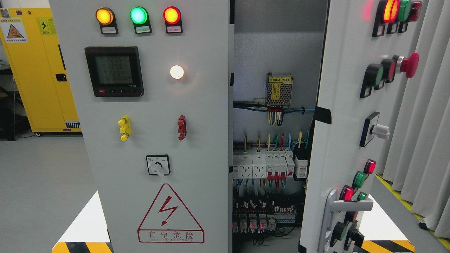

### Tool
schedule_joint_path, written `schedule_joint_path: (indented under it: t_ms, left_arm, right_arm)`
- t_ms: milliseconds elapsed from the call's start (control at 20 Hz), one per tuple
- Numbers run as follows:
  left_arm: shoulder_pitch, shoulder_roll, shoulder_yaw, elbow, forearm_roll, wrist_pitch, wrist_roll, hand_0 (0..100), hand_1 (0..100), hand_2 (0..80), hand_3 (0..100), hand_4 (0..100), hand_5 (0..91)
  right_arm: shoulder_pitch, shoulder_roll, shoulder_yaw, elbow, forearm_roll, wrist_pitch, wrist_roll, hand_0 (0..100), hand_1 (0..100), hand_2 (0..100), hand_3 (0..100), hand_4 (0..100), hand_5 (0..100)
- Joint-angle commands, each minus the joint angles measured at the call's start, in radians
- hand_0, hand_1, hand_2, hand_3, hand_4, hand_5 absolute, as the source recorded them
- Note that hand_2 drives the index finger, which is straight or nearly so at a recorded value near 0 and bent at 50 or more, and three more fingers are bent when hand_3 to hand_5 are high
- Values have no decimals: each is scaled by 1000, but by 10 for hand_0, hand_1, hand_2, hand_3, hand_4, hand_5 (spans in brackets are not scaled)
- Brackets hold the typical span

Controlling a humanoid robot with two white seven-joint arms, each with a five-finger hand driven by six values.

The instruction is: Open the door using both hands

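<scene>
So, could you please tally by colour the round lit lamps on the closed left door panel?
Amber lamp: 1
Green lamp: 1
Red lamp: 1
White lamp: 1
Total: 4 on the left door. No robot hand is in view.

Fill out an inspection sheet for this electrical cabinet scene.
Surface: grey floor, bare where seen.
Job's things: right door swung open, handle low down; left door closed, its lamps lit.
Clutter: nothing seen.
Hands: nothing seen; neither arm is in view.
Cables: coloured wires run to breakers inside.
Surroundings: yellow cabinet on the left, grey curtain on the right, striped floor tape.
</scene>
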Motion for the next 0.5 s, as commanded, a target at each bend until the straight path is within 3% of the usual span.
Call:
schedule_joint_path:
  t_ms: [0, 200, 351, 451]
  left_arm:
    - [-6, 13, 2, 5, 0, 0, 0, 120, 556, 0, 0, 0, 0]
    - [3, 14, 17, 5, 10, -3, 0, 120, 556, 0, 0, 0, 0]
    - [3, 14, 147, -5, 51, -11, -3, 120, 556, 0, 0, 0, 0]
    - [8, 23, 176, -81, 53, -11, -63, 120, 556, 0, 0, 0, 0]
  right_arm:
    - [2, -13, 0, -13, 0, 0, 0, 0, 500, 40, 0, 0, 0]
    - [2, -13, 0, -13, 0, 0, 0, 0, 500, 40, 0, 0, 0]
    - [2, -11, 0, -13, 0, 0, 0, 0, 500, 40, 0, 0, 0]
    - [2, -11, 0, -13, 0, 0, 0, 0, 500, 40, 0, 0, 0]
